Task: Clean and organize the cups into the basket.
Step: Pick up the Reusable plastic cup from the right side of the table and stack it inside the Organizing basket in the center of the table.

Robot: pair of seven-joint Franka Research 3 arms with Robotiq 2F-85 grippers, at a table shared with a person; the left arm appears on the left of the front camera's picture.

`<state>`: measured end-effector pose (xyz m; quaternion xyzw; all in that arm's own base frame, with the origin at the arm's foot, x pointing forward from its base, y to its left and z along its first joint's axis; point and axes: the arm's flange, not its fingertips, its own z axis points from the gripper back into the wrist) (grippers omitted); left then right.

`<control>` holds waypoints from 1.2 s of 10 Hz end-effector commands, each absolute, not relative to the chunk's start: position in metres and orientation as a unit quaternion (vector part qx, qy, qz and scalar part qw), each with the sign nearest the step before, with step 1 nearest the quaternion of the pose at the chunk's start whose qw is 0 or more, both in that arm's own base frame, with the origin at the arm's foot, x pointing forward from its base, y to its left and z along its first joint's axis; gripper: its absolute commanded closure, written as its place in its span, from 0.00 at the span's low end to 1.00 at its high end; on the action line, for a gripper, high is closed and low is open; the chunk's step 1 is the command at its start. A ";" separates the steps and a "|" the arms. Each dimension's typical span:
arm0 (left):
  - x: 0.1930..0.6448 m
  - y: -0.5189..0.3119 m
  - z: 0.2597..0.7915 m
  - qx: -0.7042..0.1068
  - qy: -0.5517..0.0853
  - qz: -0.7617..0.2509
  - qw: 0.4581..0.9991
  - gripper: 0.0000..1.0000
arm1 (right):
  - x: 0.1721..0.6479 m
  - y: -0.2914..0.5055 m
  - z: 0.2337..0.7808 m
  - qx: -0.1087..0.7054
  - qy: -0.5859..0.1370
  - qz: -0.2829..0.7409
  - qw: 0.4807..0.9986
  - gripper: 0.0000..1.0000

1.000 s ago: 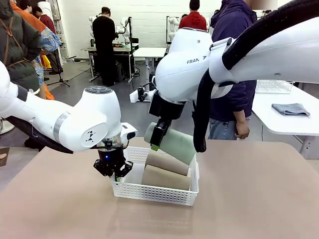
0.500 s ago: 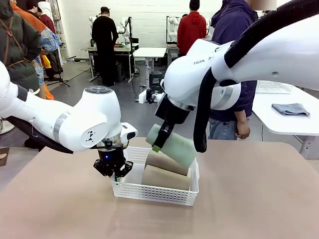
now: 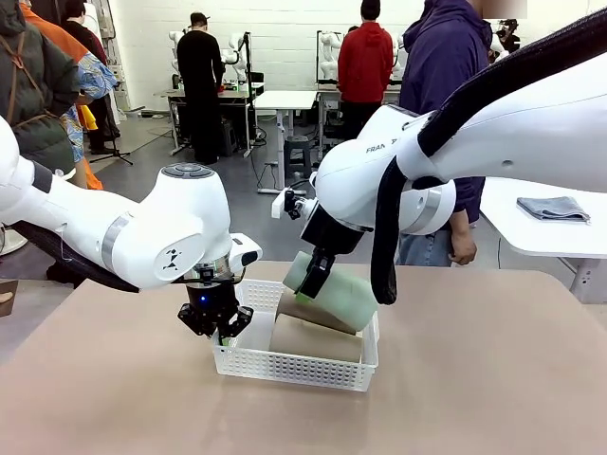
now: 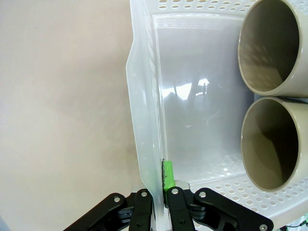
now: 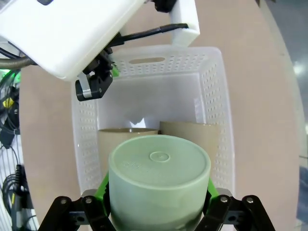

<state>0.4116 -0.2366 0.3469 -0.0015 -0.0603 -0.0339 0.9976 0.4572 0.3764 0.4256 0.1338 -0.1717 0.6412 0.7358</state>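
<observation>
Right gripper: jaws spread wide and clamped on the sides of the mint green cup, green pads pressed to its wall, flat base facing toward the wrist. In the front view this cup is held tilted above the basket, its lower end resting on or just over the two beige cups; actual contact cannot be told.

Left gripper: fingers fully closed, pinching the rim of the basket's short end wall, one green pad on the inner face. In the front view it points straight down at the basket's left end.

Beige cups: two, lying on their sides side by side in the basket, touching each other, open mouths facing the left gripper. Near cup, far cup; from the left wrist, and.

Basket: white, perforated, standing on the tan table, its left half bare.

Person: standing at the far side, dark hooded top, one hand hanging near the table edge.
</observation>
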 end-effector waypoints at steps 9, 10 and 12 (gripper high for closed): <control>0.411 -0.236 0.349 -0.001 -0.064 -0.035 0.997 1.00 | 0.459 0.370 0.407 0.170 -0.147 0.663 0.714 0.00; 0.411 -0.236 0.349 -0.001 -0.064 -0.035 0.997 1.00 | 0.458 0.369 0.408 0.170 -0.147 0.664 0.714 0.00; 0.411 -0.236 0.349 -0.001 -0.064 -0.035 0.997 1.00 | 0.456 0.369 0.410 0.167 -0.146 0.665 0.713 0.00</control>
